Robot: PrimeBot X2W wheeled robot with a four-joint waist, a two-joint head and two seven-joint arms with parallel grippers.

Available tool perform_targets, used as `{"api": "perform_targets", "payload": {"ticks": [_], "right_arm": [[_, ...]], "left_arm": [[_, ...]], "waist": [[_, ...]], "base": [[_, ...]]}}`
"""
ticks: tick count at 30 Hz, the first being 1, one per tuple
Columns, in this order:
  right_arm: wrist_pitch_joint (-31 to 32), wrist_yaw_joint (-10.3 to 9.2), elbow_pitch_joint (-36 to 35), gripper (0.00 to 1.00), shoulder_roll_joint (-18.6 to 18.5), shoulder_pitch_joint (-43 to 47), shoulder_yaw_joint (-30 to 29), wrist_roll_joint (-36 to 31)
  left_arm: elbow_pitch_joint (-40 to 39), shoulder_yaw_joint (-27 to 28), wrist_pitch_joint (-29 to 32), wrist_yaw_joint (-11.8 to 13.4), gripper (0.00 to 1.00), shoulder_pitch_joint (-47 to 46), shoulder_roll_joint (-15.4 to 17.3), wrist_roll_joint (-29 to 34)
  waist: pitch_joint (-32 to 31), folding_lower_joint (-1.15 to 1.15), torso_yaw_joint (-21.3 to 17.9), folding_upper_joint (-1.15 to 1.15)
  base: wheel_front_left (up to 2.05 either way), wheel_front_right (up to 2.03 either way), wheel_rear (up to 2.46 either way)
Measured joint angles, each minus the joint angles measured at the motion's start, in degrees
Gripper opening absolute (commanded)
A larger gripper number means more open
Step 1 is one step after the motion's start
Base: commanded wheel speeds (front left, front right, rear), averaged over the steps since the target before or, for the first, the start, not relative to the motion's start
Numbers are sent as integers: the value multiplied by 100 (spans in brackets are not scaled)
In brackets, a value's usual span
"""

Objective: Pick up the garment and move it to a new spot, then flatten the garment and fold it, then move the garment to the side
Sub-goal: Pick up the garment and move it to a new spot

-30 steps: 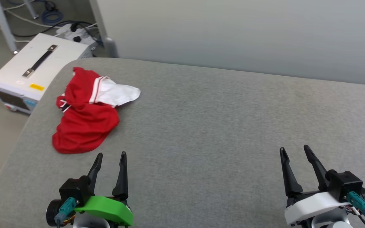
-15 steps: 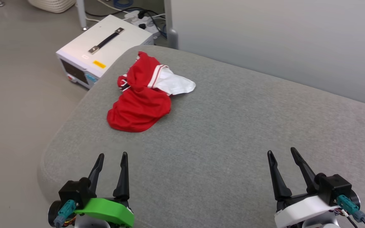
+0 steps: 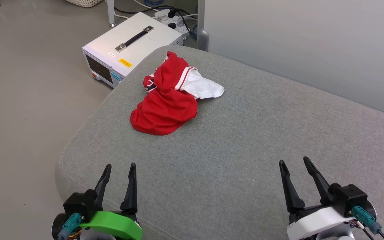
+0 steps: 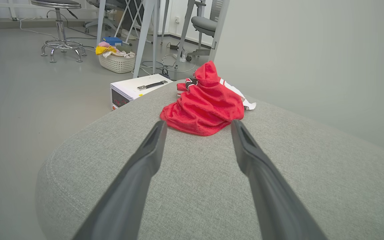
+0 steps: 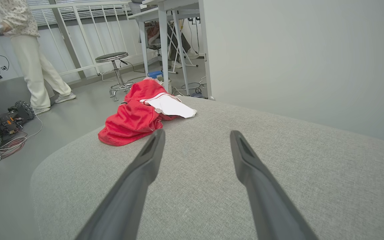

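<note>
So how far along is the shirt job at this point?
Done: nothing yet. The shirt lies in a crumpled heap near the far left corner of the grey cushion. In hand: nothing. The left gripper and right gripper hang at the near edge, jaws open and empty, well apart from it. Left: picking up, moving, flattening, folding, setting aside.

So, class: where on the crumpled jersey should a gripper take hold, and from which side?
Probably the raised ridge of the garment, from above with the left gripper, which is nearer: the cloth peaks there, while its edges lie flat.
</note>
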Motion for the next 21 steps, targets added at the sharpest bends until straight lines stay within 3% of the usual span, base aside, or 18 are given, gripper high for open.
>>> {"api": "perform_targets", "payload": {"ticks": [13, 21], "right_arm": [[0, 0, -33, 100, 1, -68, 94, -263], [-7, 0, -168, 100, -26, -398, 123, -499]], "left_arm": [[103, 11, -1, -33, 100, -61, 11, 29], [1146, -160, 137, -57, 100, -1098, 549, 59]], "waist": [[260, 0, -193, 0], [765, 0, -515, 0]], "base": [[0, 0, 0], [0, 0, 0]]}}
